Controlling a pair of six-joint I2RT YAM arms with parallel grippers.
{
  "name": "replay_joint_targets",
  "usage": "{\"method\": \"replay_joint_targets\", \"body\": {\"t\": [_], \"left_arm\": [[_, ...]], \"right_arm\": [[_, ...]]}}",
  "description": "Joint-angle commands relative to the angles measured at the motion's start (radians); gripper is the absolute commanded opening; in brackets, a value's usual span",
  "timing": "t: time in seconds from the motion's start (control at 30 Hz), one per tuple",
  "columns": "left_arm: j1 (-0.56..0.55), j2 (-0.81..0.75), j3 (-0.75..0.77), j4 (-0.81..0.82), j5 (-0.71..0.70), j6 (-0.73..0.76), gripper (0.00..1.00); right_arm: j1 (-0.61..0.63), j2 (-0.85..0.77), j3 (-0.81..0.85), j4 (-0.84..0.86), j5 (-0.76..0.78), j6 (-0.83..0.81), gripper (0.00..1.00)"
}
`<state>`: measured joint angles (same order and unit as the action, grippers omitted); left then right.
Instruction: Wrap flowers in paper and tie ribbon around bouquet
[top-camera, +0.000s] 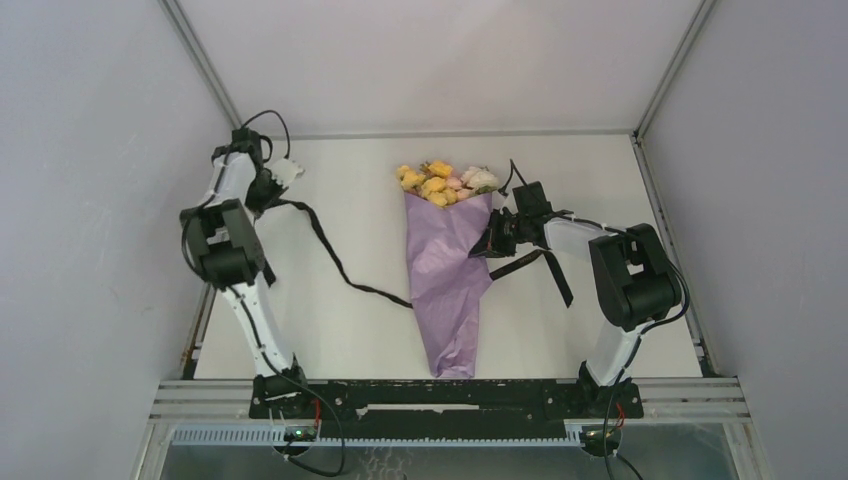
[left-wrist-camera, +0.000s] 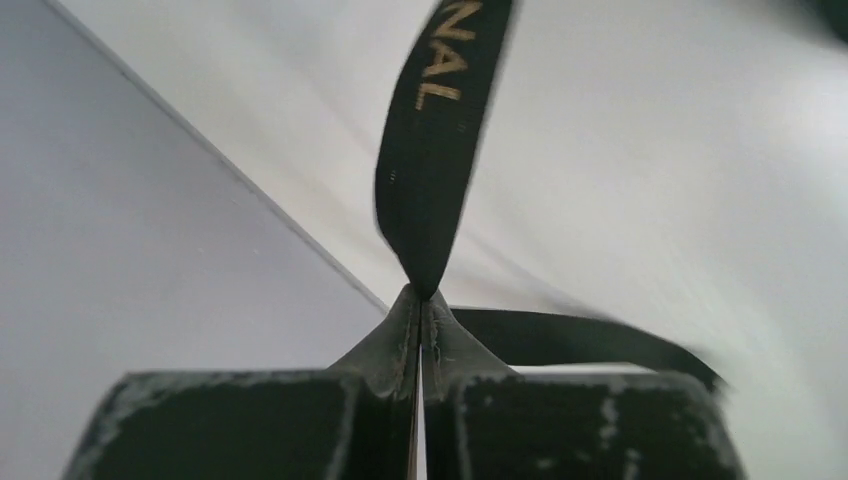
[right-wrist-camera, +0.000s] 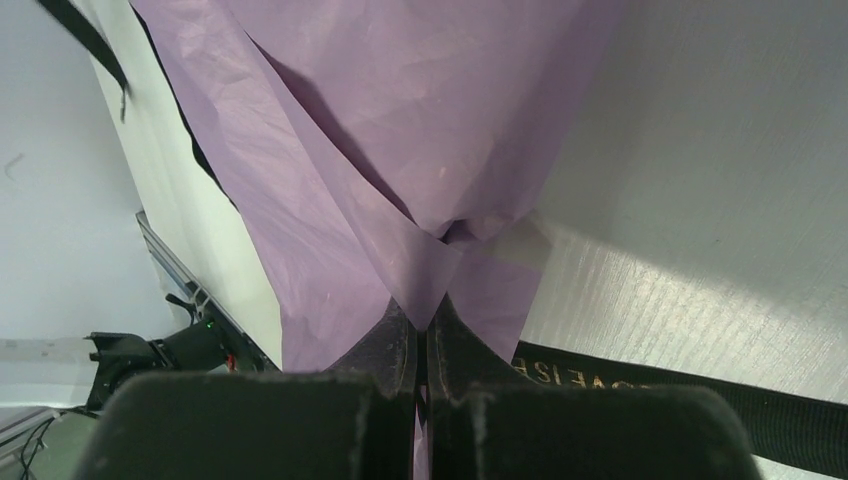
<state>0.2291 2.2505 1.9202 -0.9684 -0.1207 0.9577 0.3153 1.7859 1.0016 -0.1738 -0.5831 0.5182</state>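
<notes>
The bouquet (top-camera: 450, 285) lies mid-frame in the top view. It is a tapering cone of thin, crinkled lilac paper (right-wrist-camera: 400, 120), point toward the bottom edge, with small yellow, pink and white blooms (top-camera: 445, 182) bunched at its wide upper end. A flat black ribbon (left-wrist-camera: 432, 170) with gold lettering snakes over the matte white table (top-camera: 340, 340) from upper left to the cone and reappears on its right. The left jaws are clenched on the ribbon, and the right jaws pinch a fold at the paper's right edge.
</notes>
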Motion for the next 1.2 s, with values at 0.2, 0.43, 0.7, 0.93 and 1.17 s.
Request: {"method": "replay_joint_targets", "body": {"t": [0.2,0.43,0.7,0.93,1.17], "left_arm": [[-0.513,-0.839,-0.299,-0.183,0.458,-0.171,0.00],[-0.898,-0.672,-0.087,-0.188,0.664,-0.385,0.00],[-0.920,-0.285,-0.040,-0.008,0.625,-0.615,0.00],[-0.932,-0.093,-0.072,0.059,0.528,-0.679,0.00],[-0.939,-0.014,-0.148,0.096,0.494,-0.695,0.00]], "right_arm": [[0.014,0.037,0.034,0.108,-0.051,0.012,0.00],[0.008,0.066,0.035,0.199,-0.070,0.078,0.01],[-0.006,0.082,0.034,0.216,-0.072,0.111,0.10],[-0.019,0.029,0.027,0.199,-0.036,0.118,0.27],[-0.053,-0.099,0.027,0.116,0.046,0.099,0.36]]}}
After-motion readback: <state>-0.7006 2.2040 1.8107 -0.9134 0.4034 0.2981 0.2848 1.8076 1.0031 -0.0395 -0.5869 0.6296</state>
